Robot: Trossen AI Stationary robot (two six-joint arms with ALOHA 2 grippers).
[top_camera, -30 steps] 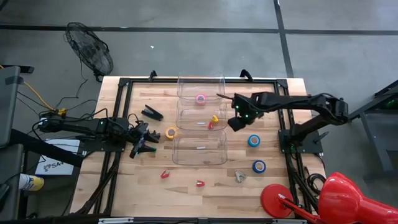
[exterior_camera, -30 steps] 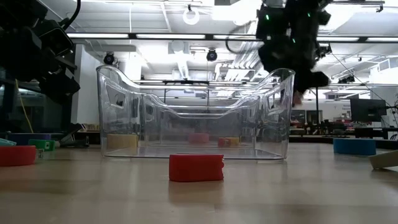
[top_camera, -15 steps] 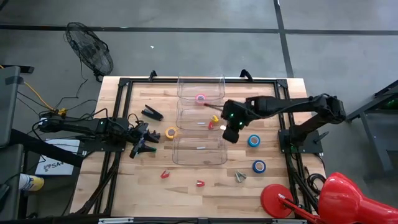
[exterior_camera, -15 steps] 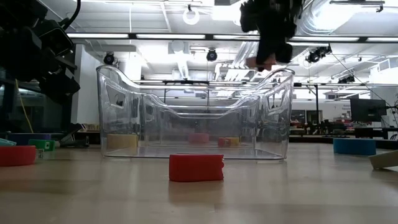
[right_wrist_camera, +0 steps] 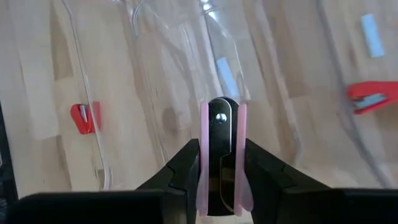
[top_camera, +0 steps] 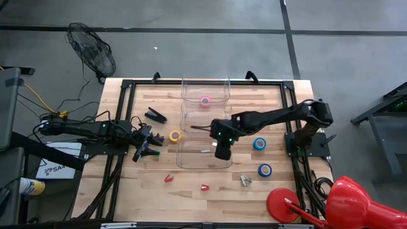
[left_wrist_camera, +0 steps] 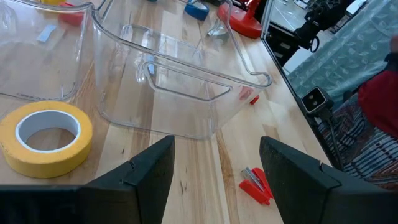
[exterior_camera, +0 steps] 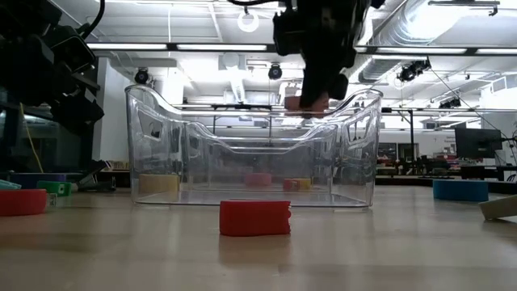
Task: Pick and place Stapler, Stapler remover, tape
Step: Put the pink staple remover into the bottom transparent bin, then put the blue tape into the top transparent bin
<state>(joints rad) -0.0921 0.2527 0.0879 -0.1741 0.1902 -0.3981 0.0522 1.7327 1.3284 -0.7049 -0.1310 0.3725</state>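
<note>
My right gripper hangs over the near one of three clear bins, shut on a small pink and chrome stapler remover. In the low view the remover shows at about rim height. My left gripper waits open near the table's left side, beside a yellow tape roll lying flat on the wood. A pink tape roll lies in the far bin. Two blue tape rolls lie right of the bins. A black stapler lies on the table left of the bins. My right gripper pinches the pink and chrome stapler remover between its two fingers, one on each pink side. The fingers come from above, pointing down. The remover is lifted clear above the near bin's floor.
Small red pieces and a silver one lie near the table's near edge. A red piece lies in the middle bin. A red lamp stands on the near right corner; a fan stands beyond the far left.
My right gripper has carried the pink remover from beside the middle bin toward the table's left and near edge, and now hangs over the near bin. It has stayed shut on the remover. The left arm has kept still.
</note>
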